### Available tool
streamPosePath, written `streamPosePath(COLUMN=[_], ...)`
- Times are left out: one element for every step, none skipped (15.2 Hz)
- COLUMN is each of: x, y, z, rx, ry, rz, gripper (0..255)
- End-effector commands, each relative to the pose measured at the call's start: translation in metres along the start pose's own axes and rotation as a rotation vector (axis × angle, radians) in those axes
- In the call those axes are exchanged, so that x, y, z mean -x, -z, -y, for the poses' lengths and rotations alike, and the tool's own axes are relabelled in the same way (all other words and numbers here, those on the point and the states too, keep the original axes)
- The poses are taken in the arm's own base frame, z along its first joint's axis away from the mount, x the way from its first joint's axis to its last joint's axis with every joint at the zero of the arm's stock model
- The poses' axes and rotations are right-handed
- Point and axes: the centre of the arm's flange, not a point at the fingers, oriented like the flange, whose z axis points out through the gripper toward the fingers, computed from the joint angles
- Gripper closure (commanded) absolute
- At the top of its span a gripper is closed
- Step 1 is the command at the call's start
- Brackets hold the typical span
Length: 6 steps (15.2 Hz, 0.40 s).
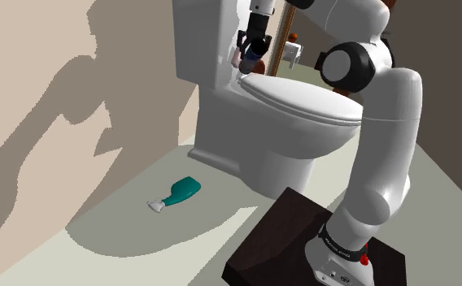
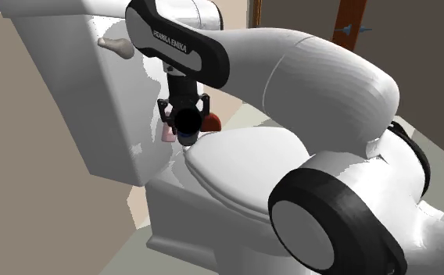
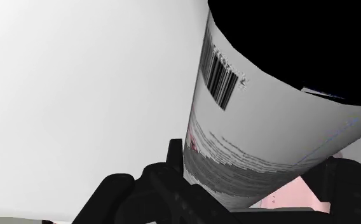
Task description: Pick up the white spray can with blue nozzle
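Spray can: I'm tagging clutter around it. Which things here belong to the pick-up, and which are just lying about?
Belongs to the job:
spray can, white with a barcode
tool, clasping the can

Just lying about:
teal bottle, flat on the floor
toilet

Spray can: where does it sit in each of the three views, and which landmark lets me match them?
Shoulder view: spray can at top centre, held in the tool, in front of the toilet tank.
Second exterior view: left of centre, in the tool, beside the tank.
Wrist view: close up, barcode showing, clasped between the fingers.
Shared landmark: the white tank; probably the pale surface beside the can in the wrist view.
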Motion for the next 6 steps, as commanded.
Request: streamPosePath(x=[0.000, 0.000, 0.000, -0.001, -0.001, -0.001], y=[0.011, 0.016, 0.022, 0.027, 0.028, 0.028], z=[0.001, 0.001, 0.001, 0.001, 0.000, 0.000], rx=[-0.001, -0.001, -0.001, -0.001, -0.001, -0.001], ry=[0.002, 0.002, 0.002, 0.002, 0.002, 0.002], rz=[-0.001, -0.001, -0.001, -0.001, -0.001, -0.001], gripper=[255, 255, 255, 255, 255, 255])
